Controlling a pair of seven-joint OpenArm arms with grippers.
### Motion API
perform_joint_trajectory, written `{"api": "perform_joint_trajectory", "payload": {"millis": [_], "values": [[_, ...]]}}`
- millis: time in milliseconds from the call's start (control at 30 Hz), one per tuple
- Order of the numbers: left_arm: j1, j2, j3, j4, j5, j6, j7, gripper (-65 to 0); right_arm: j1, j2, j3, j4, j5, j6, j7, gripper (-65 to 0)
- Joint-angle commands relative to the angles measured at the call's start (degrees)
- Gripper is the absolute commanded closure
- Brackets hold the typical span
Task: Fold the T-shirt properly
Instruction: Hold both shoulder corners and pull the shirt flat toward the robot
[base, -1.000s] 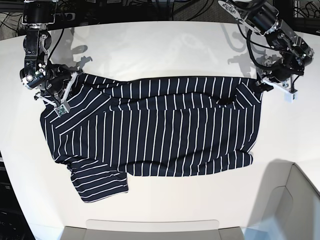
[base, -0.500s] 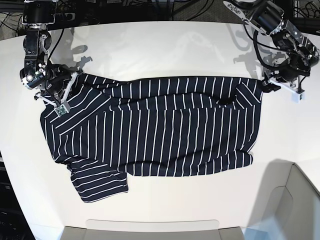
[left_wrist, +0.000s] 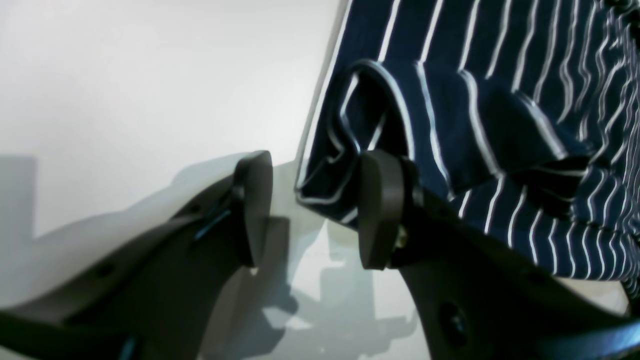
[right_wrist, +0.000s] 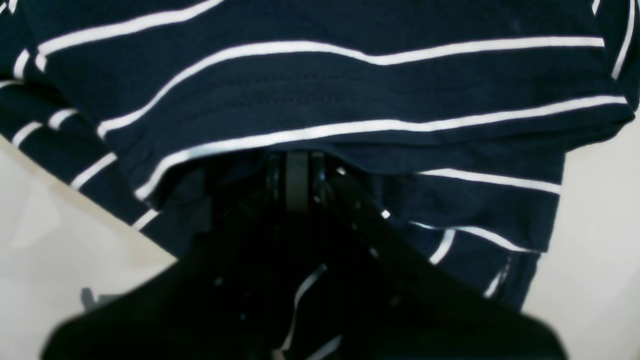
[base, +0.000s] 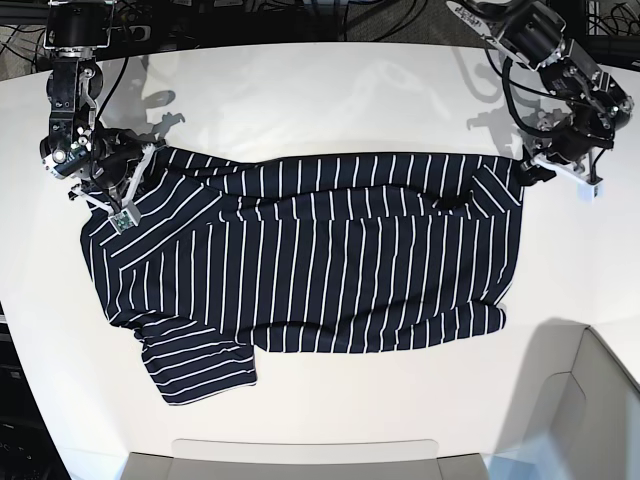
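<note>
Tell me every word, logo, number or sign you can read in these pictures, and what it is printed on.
None can be read.
The dark navy T-shirt with thin white stripes shows stripes only, no print or visible label.
The plain white table bears no marks.
The black left gripper and black right gripper show no lettering in their close views.
The small pale tabs on the arms in the base view are too small to read.

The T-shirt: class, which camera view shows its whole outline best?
The base view: the T-shirt lies spread across the table, most of its edge visible. The left wrist view shows only one bunched corner by open jaws; the right wrist view only striped cloth draped over shut jaws.
</note>
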Motion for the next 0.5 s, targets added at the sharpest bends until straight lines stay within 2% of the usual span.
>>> {"api": "perform_joint_trajectory", "payload": {"millis": [0, 133, 300, 400, 467], "values": [[-0.48, -0.64, 0.3, -0.31, 0.83, 0.18, 0.5, -27.3, 0.62, 0.62, 0.09, 0.68, 0.3, 0.19, -0.17, 0.0], [-0.39, -0.64, 0.38, -0.58, 0.83, 0.18, 0.5, -27.3, 0.62, 0.7, 0.09, 0.68, 0.3, 0.19, -0.17, 0.0], [-0.22, -0.64, 3.99, -0.4, 0.56, 0.18, 0.5, -26.8, 0.62, 0.7, 0.09, 0.68, 0.3, 0.19, -0.17, 0.0], [0.92, -0.64, 5.83, -0.31, 0.48, 0.18, 0.5, -22.2, 0.62, 0.7, 0.09, 0.68, 0.3, 0.19, -0.17, 0.0], [1.1, -0.64, 6.89, -0.31, 0.48, 0.18, 0.5, -15.4, 0.62, 0.62, 0.18, 0.68, 0.3, 0.19, -0.17, 0.0]]}}
